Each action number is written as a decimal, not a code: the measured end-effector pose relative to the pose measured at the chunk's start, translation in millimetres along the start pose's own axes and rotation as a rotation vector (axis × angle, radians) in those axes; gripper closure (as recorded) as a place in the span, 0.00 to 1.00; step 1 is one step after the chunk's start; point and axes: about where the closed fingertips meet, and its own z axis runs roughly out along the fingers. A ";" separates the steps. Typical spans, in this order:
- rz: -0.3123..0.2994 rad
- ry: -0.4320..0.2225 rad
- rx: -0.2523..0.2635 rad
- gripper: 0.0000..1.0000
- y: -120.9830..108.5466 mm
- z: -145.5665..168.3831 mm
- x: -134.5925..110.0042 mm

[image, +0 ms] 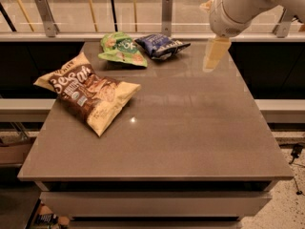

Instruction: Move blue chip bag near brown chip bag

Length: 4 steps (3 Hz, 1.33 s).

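Note:
The blue chip bag [161, 46] lies crinkled at the far edge of the table, touching the green snack bag [123, 49] on its left. The brown chip bag [88, 92], big and puffy with white lettering and pale yellow edges, lies on the left side of the table. My gripper [215, 55] hangs from the white arm [238, 6] above the far right part of the table. It is to the right of the blue chip bag, apart from it, and holds nothing that I can see.
The brown table [190, 128] has its right edge close below the gripper. A railing with metal posts [166, 11] runs behind the far edge. A lower shelf [276, 106] runs along both sides.

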 end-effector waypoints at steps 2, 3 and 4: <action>-0.062 0.012 0.094 0.00 -15.4 18.9 -2.7; -0.091 -0.018 0.144 0.00 -27.1 42.9 -1.3; -0.113 -0.049 0.166 0.00 -36.6 63.0 -1.9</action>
